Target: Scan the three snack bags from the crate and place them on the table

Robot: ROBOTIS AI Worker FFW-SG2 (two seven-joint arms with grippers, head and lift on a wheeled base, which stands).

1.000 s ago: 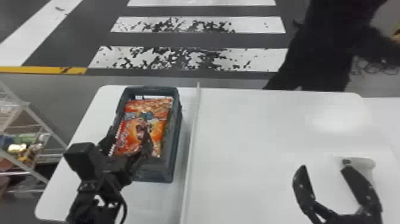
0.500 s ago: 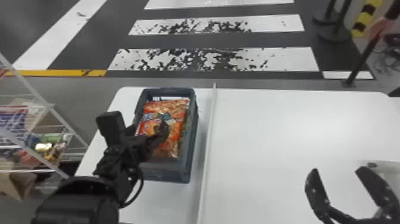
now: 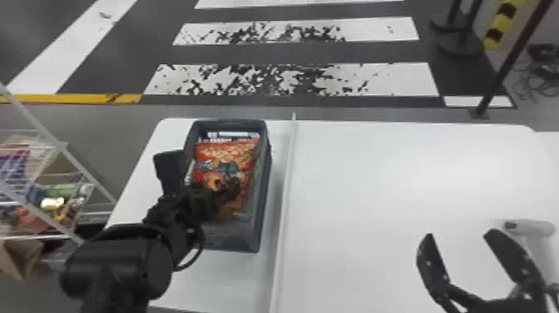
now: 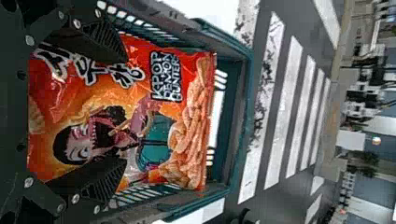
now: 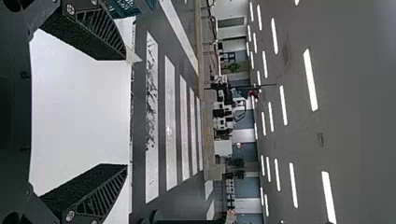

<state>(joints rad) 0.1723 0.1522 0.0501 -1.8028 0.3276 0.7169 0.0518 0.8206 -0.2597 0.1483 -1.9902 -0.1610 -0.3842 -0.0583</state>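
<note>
Lying in the crate (image 3: 263,179), left part of the worktop (image 3: 374,187): one snack bag (image 3: 231,150), red and orange, printed side facing up. Number beneath it: cannot tell.

Bearing from hand: the bag is lying below the left hand (image 4: 125,109), its far half extending beyond the fingertips. Nearer arm: the left; it is reaching over the crate's left side.

Long axis of bag: running near to far, matching the crate's length, one short edge facing the far wall. Lettering: running near to far also.

Left hand: closing its two fingers, one standing toward the bag's left side, one toward its right, nothing pinched. Contact with the film: cannot tell.

Right hand (image 3: 461,235): hanging over the right part, well apart from the crate, fingers spreading, gripping nothing. Just beside it: a pale rounded object (image 3: 536,229), possibly serving as scanner.

Divider strip (image 3: 287,179): running near to far, just right of the crate.

Judgement: the task is seemingly standing at a pick; the coming grip is calling for squeezing across the bag's width. Hazard: film slipping, or a finger catching the crate wall.
</note>
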